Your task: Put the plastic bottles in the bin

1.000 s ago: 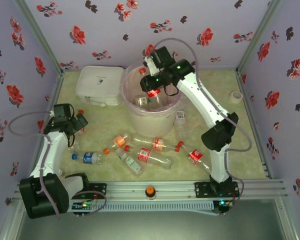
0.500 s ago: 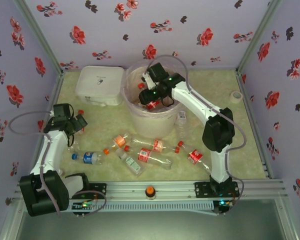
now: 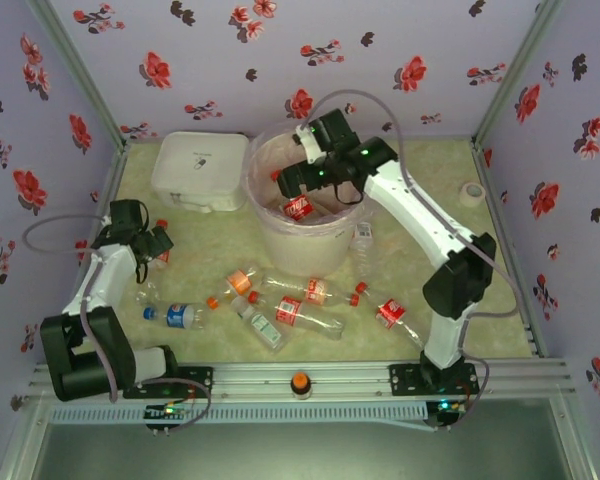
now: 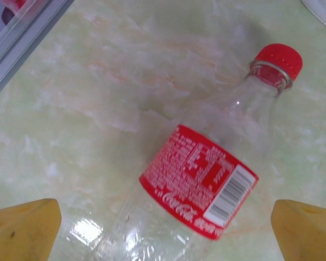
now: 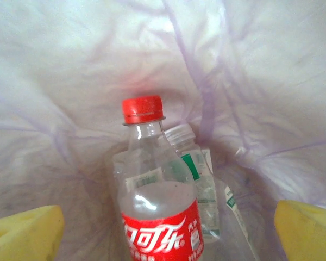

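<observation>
Bin w/ right gripper inside, jaws apart.

Bottle: clear glossy plastic, ribbed red cap, shiny printed label | table: smooth marbled surface, slight sheen | bin liner: thin crinkled translucent film

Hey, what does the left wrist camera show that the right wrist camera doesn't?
Left wrist, not right: a clear red-capped, red-labelled plastic bottle lying on the pale green marbled table. Right wrist, not left: another red-capped clear bottle inside the pink bag-lined bin, beside a green-labelled clear bottle. Both: an open yellow-tipped pincer, left pincer and right pincer, fingertips wide of its bottle.
</observation>
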You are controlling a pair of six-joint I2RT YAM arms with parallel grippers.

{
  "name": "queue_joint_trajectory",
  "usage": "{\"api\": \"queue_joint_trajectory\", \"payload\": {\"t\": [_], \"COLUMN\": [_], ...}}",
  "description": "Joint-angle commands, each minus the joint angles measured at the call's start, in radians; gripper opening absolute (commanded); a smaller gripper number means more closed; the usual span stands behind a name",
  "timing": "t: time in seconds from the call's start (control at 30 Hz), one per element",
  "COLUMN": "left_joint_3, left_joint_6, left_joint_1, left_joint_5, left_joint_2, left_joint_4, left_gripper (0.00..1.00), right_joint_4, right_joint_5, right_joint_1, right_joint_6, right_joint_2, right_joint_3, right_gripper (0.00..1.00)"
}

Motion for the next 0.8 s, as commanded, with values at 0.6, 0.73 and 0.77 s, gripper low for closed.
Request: {"api": "queue_joint_trajectory", "payload": {"t": [0.6,0.73,0.77], "left_joint_3": [0.173,0.183,0.179], "left_joint_6": [0.101,0.093,0.092], "left_joint_1": [0.017,0.017,0.017], "left_joint_5": [0.068,0.069,0.068], "left_joint_2": [0.299,0.312,0.308], "left_joint_4": [-0.017,-0.020,-0.016], "left_gripper": [1.00,0.96,0.93], "right_joint_4": [0.108,0.129,0.132], "right_joint_5": [0.077,0.064,0.066], "right_joint_1": [-0.142,-0.198,-0.209], "right_joint_6": [0.047,0.071,0.076], "right_joint_2": [-0.466,-0.564,-0.585], "right_joint_3": [-0.296,-0.418,-0.443], "right_gripper": [1.00,1.00,1.00]}}
